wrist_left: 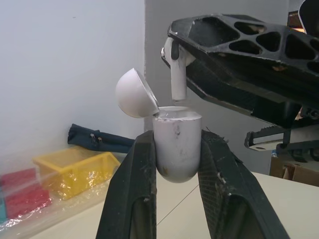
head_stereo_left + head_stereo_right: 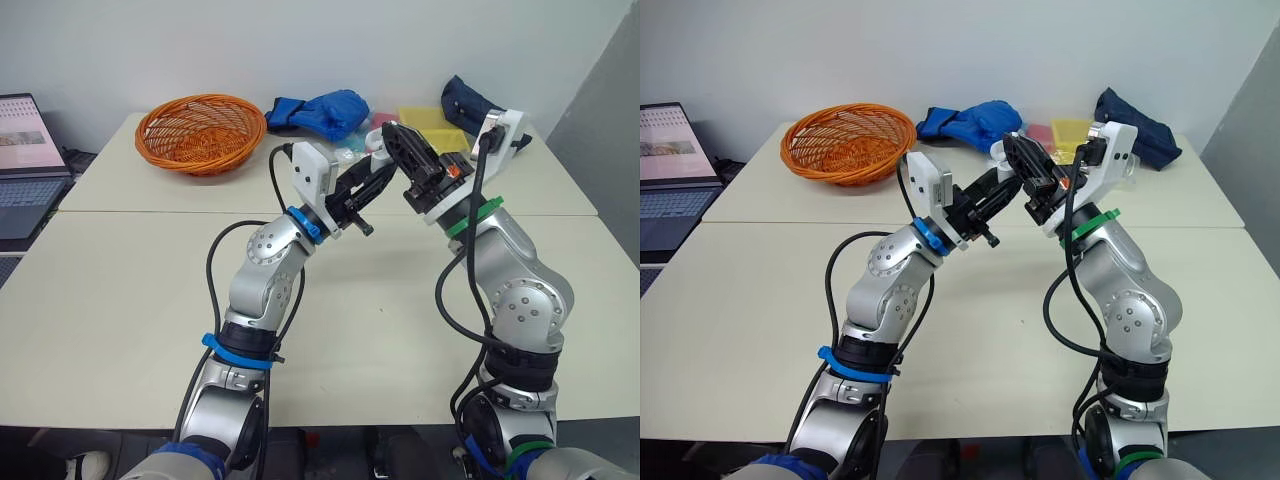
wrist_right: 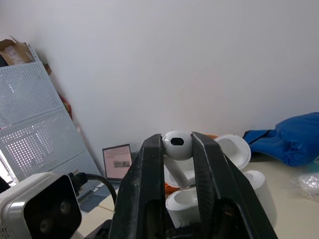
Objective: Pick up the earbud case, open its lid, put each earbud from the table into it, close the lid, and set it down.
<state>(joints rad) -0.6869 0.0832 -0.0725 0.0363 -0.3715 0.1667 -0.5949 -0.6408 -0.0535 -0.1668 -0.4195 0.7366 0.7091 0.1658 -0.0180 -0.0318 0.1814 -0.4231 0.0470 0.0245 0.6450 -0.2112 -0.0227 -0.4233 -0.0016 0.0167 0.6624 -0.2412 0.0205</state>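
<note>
My left gripper (image 1: 177, 140) is shut on the white earbud case (image 1: 177, 152), holding it upright above the table. Its round lid (image 1: 135, 93) stands hinged open to one side. My right gripper (image 3: 177, 143) is shut on a white earbud (image 3: 177, 145). The earbud (image 1: 178, 74) hangs stem down, its tip just over the case's open mouth. In the head views the two grippers meet tip to tip above the middle of the far table, the left gripper (image 2: 383, 172) below the right gripper (image 2: 392, 135).
An orange basket (image 2: 201, 132) stands at the back left. A blue cloth (image 2: 320, 110), a yellow bag (image 2: 430, 118) and a dark blue pouch (image 2: 470, 100) lie along the back edge. A laptop (image 2: 25, 160) sits at the far left.
</note>
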